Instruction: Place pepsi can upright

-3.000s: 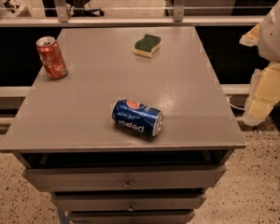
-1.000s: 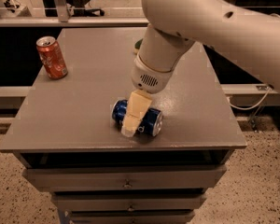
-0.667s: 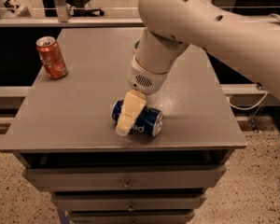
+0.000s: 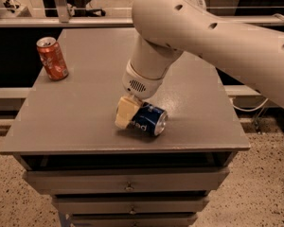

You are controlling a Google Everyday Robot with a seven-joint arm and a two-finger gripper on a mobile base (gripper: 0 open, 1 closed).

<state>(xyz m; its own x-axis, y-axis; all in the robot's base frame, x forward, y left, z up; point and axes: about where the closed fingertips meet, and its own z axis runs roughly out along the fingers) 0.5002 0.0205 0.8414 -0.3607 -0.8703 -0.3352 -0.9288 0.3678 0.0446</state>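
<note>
The pepsi can is dark blue with white lettering and lies on its side near the front middle of the grey table, its silver end facing right and toward me. My gripper comes down at a tilt from the big white arm onto the can's left end. A cream part of the gripper covers that end and sits against the can. The left end of the can is hidden by the gripper.
A red-orange soda can stands upright at the table's back left corner. The table has drawers below its front edge. A railing and dark gap run behind the table. The arm covers the back right of the tabletop.
The gripper has come lower and shifted left, from over the can's middle to its left end. The can lies in almost the same spot, slightly more tilted.
</note>
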